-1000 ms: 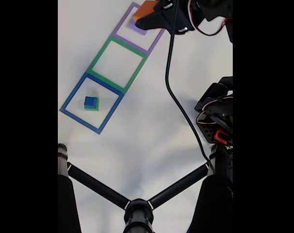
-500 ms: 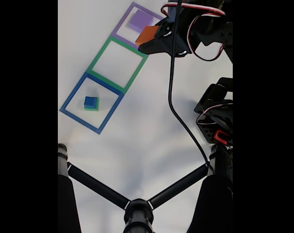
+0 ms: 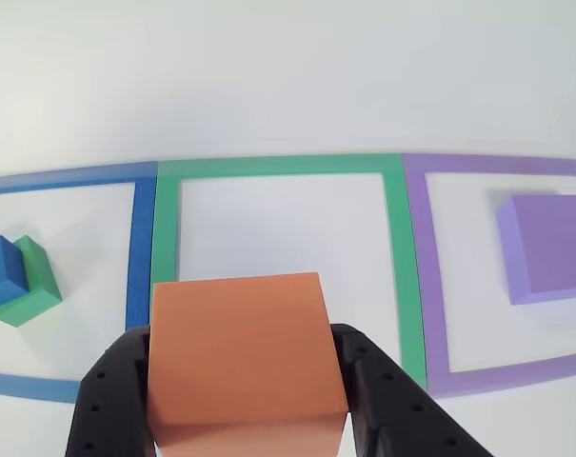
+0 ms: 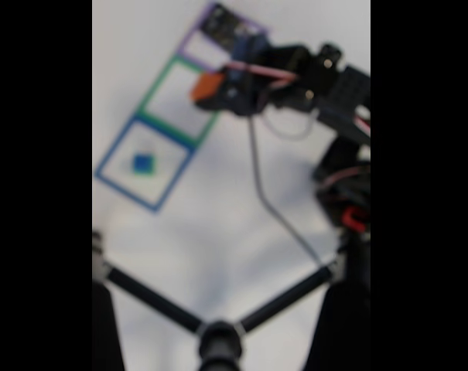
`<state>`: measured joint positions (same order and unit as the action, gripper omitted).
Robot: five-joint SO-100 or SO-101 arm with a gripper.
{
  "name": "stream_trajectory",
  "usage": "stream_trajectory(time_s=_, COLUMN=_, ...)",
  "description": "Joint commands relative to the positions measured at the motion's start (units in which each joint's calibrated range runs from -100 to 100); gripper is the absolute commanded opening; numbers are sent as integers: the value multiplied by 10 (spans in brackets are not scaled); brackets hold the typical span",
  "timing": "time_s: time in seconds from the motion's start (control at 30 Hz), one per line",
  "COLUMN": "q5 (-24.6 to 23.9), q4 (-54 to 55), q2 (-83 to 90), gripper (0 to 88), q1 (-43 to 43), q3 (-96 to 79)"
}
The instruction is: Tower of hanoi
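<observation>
Gripper: the black 2-finger gripper (image 3: 245,405) is clamped on the square orange foam block (image 3: 240,352), 1 finger on each side face; in the blurred fixed view the gripper (image 4: 218,93) carries it over the row of frames.

Held block: the orange block sits squarely between the fingers, its top face toward the other view's camera, lifted off the white desk (image 3: 288,76).

Key relation: the flat green square frame (image 3: 283,168) lies directly ahead of and below the gripper, its open middle just beyond the block's far edge.

To the gripper's left in the other view: the flat blue square frame (image 3: 143,238), with the small blue foam cube (image 3: 2,269) resting on the green foam block (image 3: 30,286) inside it.

To the gripper's right in the other view: the flat purple square frame (image 3: 413,267) holding the wide flat purple foam block (image 3: 546,248).

Judgement: the green frame is the nearest place to set the orange block; a short lowering forward would likely land it inside.

Risk: whether the block clears the green frame's near edge cannot be told.
</observation>
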<state>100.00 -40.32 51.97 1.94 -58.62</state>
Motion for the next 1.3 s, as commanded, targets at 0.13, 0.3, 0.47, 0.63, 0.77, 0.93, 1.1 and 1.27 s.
stream_trajectory(time_s=0.13, q5=0, q4=199, q2=-21, gripper=133, q1=-5, q3=-105)
stream_trajectory(time_s=0.3, q5=0, q4=396, q2=-82, gripper=134, q1=-3, q3=-197)
stream_trajectory(time_s=0.47, q5=0, q4=561, q2=-168, gripper=134, q1=-5, q3=-254)
stream_trajectory(time_s=0.63, q5=0, q4=733, q2=-290, gripper=135, q1=-2, q3=-282)
stream_trajectory(time_s=0.77, q5=0, q4=872, q2=-410, gripper=136, q1=3, q3=-279)
stream_trajectory(time_s=0.93, q5=0, q4=977, q2=-541, gripper=136, q1=14, q3=-229)
stream_trajectory(time_s=1.1, q5=0, q4=1039, q2=-640, gripper=137, q1=20, q3=-178)
stream_trajectory(time_s=1.27, q5=0, q4=1066, q2=-702, gripper=139, q1=29, q3=-138)
